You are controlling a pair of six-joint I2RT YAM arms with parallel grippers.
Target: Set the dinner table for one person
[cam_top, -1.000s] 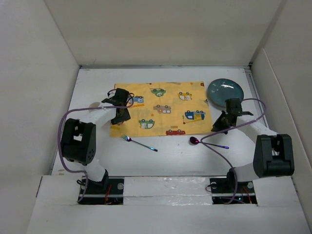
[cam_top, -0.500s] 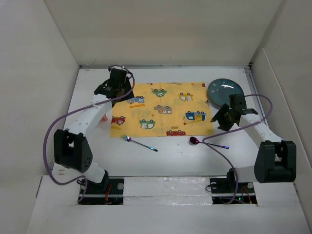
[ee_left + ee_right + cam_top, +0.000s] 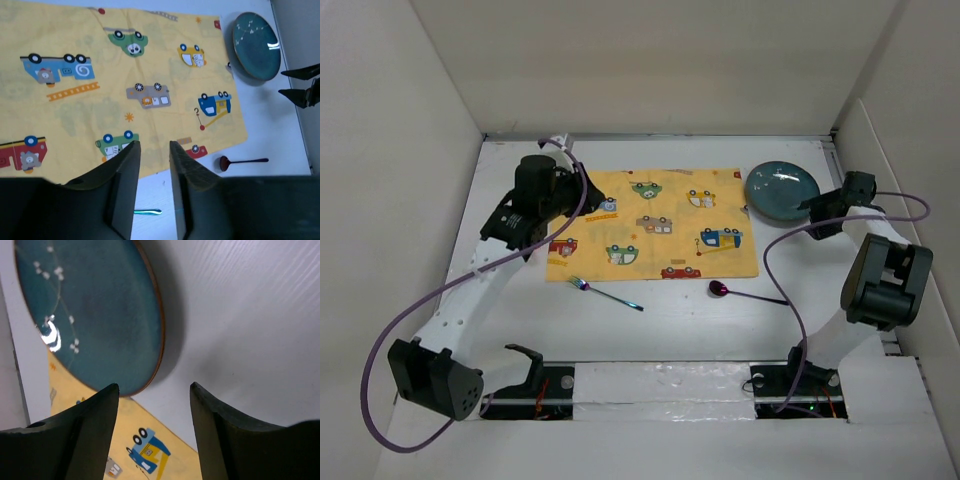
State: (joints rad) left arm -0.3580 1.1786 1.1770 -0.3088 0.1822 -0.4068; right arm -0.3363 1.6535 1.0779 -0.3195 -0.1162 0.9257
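**Reaching for the plate; nothing is laid on the cloth yet.**

The right gripper (image 3: 154,387) hangs spread and empty just beside the rim of the plate (image 3: 90,305). The plate lies on the table (image 3: 670,335) at the far right corner of the cloth (image 3: 650,222). Next, I judge, the gripper must straddle that rim, pinch it and carry the plate onto the cloth. The left gripper (image 3: 154,147) hovers over the cloth, slightly parted, holding nothing. Count: one plate, one cloth, one fork (image 3: 605,293) and one spoon (image 3: 745,293), the last two on the table by the cloth's near edge.
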